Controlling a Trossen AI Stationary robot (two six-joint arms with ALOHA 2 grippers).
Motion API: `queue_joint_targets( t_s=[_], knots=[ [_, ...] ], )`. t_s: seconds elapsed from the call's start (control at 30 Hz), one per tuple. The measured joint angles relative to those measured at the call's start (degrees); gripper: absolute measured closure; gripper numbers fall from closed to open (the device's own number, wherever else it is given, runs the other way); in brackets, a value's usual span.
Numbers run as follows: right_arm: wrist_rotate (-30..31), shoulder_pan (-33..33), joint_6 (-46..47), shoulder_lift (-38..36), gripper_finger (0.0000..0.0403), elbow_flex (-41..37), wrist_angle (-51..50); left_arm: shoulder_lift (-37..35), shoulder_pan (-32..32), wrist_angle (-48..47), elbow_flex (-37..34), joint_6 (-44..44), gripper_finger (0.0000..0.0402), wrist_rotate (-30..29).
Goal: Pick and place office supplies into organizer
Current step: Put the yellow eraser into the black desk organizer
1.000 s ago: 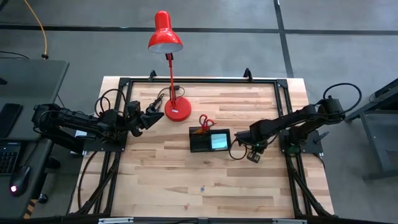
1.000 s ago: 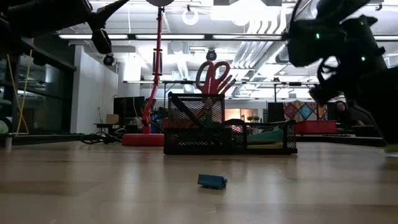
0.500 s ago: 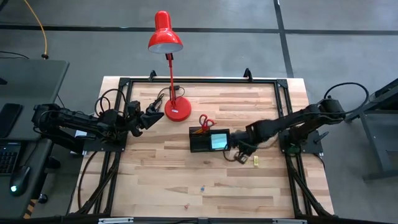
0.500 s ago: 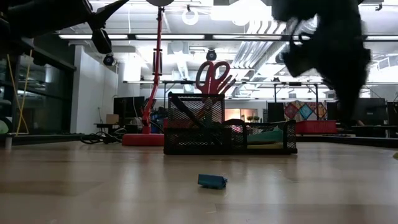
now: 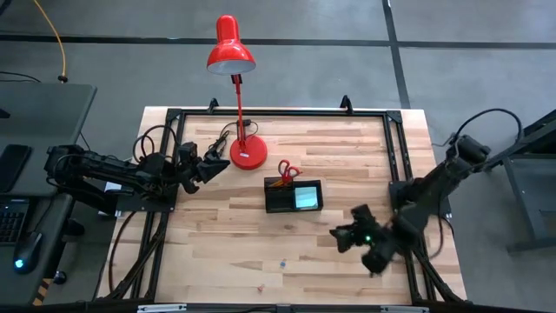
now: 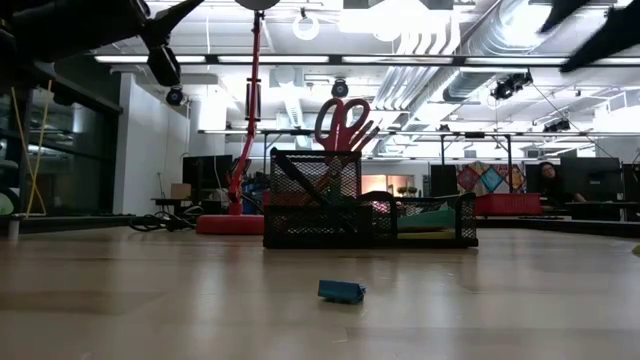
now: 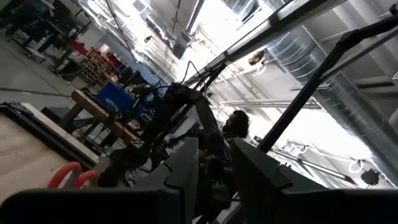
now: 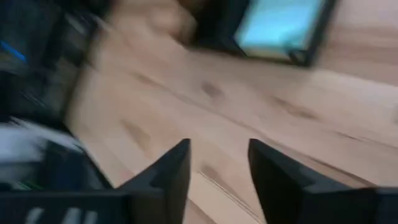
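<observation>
One item left loose, right arm over front worktop

Right gripper (image 5: 340,239) hovered empty, fingers (image 8: 166,174) apart, nothing between. Small block (image 6: 341,291) lay on worktop (image 5: 226,252) well in front of organizer (image 5: 293,196), long axis across low view. Judged best: descend square, straddle short side. Left gripper (image 5: 213,163) waited near lamp (image 5: 247,154), fingers slightly apart, empty.

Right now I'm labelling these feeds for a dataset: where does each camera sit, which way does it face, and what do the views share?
High: overhead, straight down on the table; both arms, left end effector, right end effector.
Low: tabletop height, level toward the organizer; dark arm parts at top corners.
Left wrist: on the left arm, angled up at ceiling; its fingers.
Right wrist: on the right arm, down at the table; its open fingers.
Shared: high and low both show organizer, scissors, lamp.
</observation>
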Motion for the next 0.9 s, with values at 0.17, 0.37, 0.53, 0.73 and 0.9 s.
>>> queue_joint_targets(
  t_s=[0.17,0.37,0.53,0.73,0.9],
  knots=[
    [12.6,8.0,10.9,4.2,0.0190,0.0,0.5,0.0,0.0,-0.1,0.0,-0.1,0.0314,-1.5],
    [18.6,13.1,17.7,11.0,0.0155,0.0,5.2,0.0,0.0,0.0,0.0,0.0,0.0314,-4.1],
    [29.5,12.9,21.9,14.8,0.0153,0.1,7.7,0.0,0.0,-0.5,0.0,0.0,0.0314,-2.9],
    [21.4,5.4,11.8,17.6,0.0164,9.0,2.1,0.0,0.0,-0.9,0.0,0.0,0.0314,1.1],
    [14.9,2.3,20.4,22.4,0.0192,18.2,-23.3,0.0,0.0,-1.1,0.0,1.2,0.0314,3.3]
  ],
)
